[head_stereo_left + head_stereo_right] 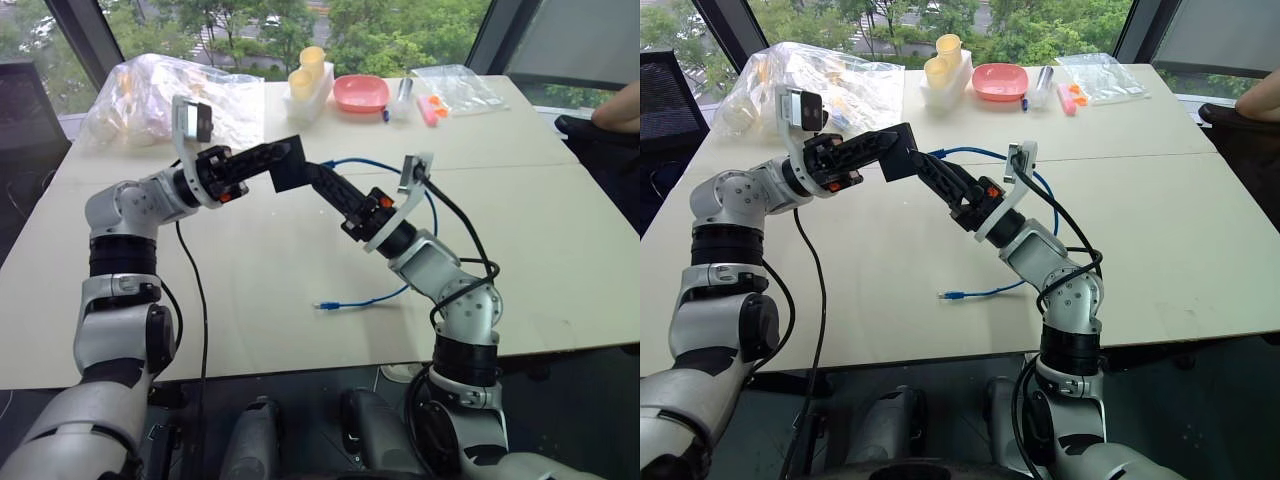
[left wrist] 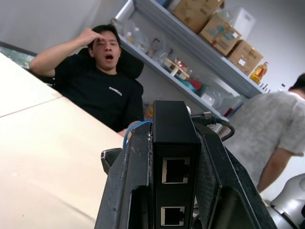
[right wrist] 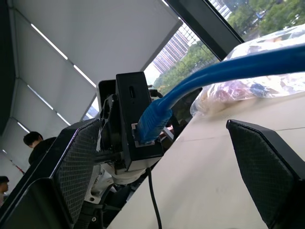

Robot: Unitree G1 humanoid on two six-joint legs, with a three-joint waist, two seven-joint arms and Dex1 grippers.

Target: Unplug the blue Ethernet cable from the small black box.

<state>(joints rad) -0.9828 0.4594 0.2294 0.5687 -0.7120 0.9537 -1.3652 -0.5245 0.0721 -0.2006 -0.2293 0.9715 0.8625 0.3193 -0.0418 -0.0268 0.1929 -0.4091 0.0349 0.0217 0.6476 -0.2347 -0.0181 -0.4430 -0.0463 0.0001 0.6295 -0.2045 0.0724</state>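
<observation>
Beyond the pale table (image 1: 560,250), windows (image 1: 400,25) show green trees.

Left pincer (image 1: 268,160) clamping small black box (image 1: 290,163) — blue Ethernet cable (image 1: 425,205) trailing

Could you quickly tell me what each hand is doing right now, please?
Left hand: closed on the small black box.
Right hand: open, its fingers either side of the blue cable, plug still in the box.
</observation>
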